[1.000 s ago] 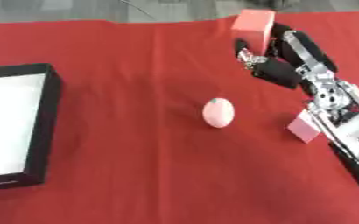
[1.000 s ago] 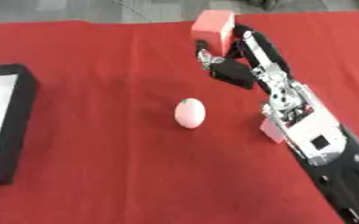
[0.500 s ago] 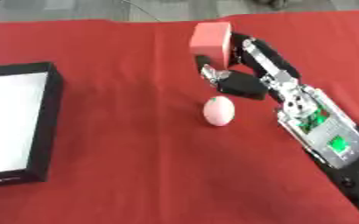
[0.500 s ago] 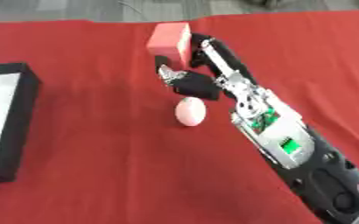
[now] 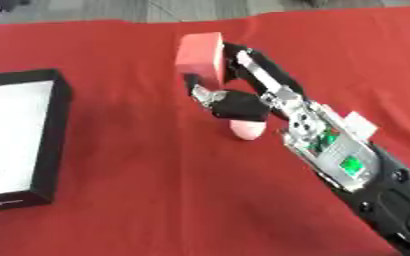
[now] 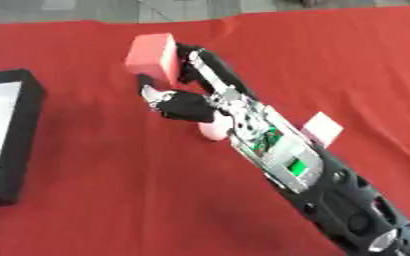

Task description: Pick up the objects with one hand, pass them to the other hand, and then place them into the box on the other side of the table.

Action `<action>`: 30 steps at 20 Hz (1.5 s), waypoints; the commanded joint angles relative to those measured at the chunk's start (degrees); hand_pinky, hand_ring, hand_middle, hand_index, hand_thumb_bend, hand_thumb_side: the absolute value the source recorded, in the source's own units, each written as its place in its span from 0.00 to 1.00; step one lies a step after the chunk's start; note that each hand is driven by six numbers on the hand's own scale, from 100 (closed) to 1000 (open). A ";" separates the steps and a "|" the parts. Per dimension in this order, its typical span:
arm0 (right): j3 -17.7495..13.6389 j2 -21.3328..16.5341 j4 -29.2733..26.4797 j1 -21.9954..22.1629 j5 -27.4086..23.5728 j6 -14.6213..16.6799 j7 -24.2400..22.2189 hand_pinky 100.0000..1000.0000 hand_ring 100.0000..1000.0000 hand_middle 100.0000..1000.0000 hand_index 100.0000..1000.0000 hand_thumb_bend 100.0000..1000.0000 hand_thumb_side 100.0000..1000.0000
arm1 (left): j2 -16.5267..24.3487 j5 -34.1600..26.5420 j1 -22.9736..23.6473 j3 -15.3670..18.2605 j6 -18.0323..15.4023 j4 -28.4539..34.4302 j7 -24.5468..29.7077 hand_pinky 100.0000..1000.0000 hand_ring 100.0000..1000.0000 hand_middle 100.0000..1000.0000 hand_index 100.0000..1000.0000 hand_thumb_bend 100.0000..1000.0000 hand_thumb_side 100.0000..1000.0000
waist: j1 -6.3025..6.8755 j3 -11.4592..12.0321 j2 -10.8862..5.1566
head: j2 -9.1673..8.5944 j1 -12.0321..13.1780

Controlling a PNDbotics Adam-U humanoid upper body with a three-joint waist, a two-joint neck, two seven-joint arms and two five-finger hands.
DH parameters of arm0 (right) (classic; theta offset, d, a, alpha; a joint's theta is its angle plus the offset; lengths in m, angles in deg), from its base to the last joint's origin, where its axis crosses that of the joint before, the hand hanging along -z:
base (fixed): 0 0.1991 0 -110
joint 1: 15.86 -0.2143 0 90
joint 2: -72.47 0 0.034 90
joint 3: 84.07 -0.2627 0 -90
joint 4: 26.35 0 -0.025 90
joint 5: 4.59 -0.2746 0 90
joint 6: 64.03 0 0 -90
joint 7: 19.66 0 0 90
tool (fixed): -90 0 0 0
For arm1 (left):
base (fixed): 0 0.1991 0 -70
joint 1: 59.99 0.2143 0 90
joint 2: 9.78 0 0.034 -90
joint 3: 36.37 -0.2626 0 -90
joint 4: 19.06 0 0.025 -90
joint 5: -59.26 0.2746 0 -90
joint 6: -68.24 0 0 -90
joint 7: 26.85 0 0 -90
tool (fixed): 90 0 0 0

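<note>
The red block is grasped in the right robot hand, apparently between fingers and thumb.

Task objects on the red tablecloth: three small items and one box.

The pink-red block, box-shaped with a paler top face, was held tilted above the cloth toward the far edge, near mid-width, clasped at its right side by the right hand. A pale pink egg-shaped object lay on the cloth near the centre, partly covered by that hand. A small pale pink block lay flat right of centre, just beside the forearm; contact could not be determined. The black-walled box, white inside and open-topped, sat at the left edge, its long side running along that edge.
</note>
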 commanded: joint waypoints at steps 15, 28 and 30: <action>5.87 8.17 5.45 -3.48 7.12 -5.33 5.80 0.69 0.62 0.64 0.63 0.00 0.45 | 1.68 6.97 -7.80 -7.70 8.03 0.61 7.62 0.89 0.93 0.83 0.81 0.23 0.56 | 0.34 1.07 -3.02 | 1.38 -0.31; 9.31 11.48 8.84 -4.56 11.06 -6.70 15.10 0.68 0.62 0.63 0.63 0.00 0.47 | 0.31 17.05 -9.82 -10.51 8.21 -3.83 18.76 0.90 0.93 0.84 0.84 0.32 0.40 | 0.20 1.03 -2.87 | 1.59 -0.13; 9.70 11.56 9.16 -4.63 11.84 -6.04 15.37 0.68 0.62 0.63 0.63 0.00 0.45 | 0.08 19.10 -9.96 -10.87 7.78 -4.62 20.29 0.90 0.93 0.84 0.85 0.33 0.35 | 0.16 0.99 -2.85 | 1.59 -0.01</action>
